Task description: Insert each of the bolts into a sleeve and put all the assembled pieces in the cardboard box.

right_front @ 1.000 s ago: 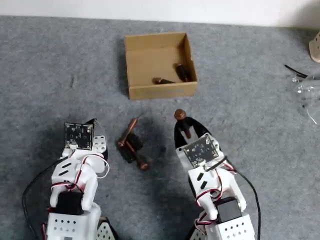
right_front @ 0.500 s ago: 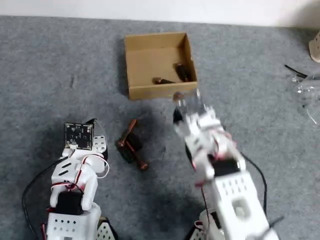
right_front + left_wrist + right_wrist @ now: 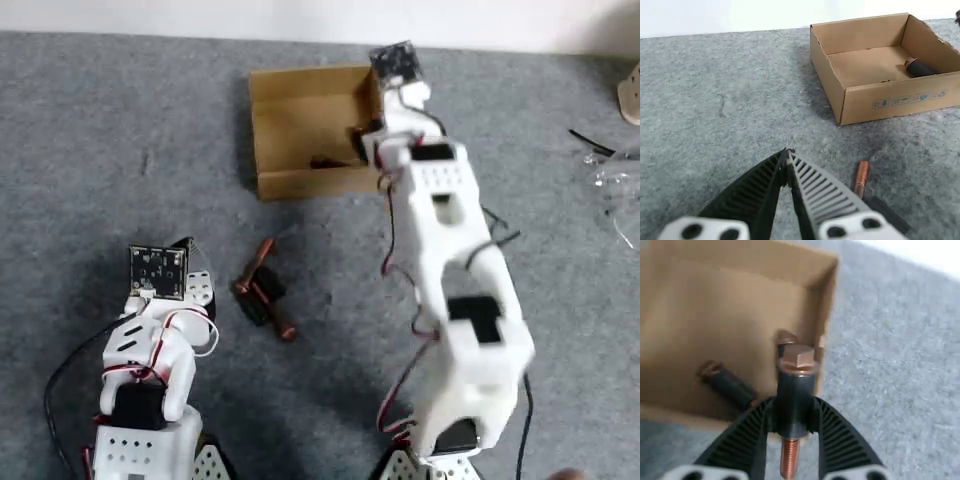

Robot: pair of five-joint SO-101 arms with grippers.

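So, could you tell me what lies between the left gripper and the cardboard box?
Bare grey mat separates left gripper and cardboard box; the left wrist view shows it.

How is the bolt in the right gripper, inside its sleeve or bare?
Inside: the bolt has its hex head atop the black sleeve and threaded end poking out below, with the right gripper shut on the sleeve.

Cardboard box (image 3: 865,107) outer wall: row of small blue marks (image 3: 905,100), illegible.
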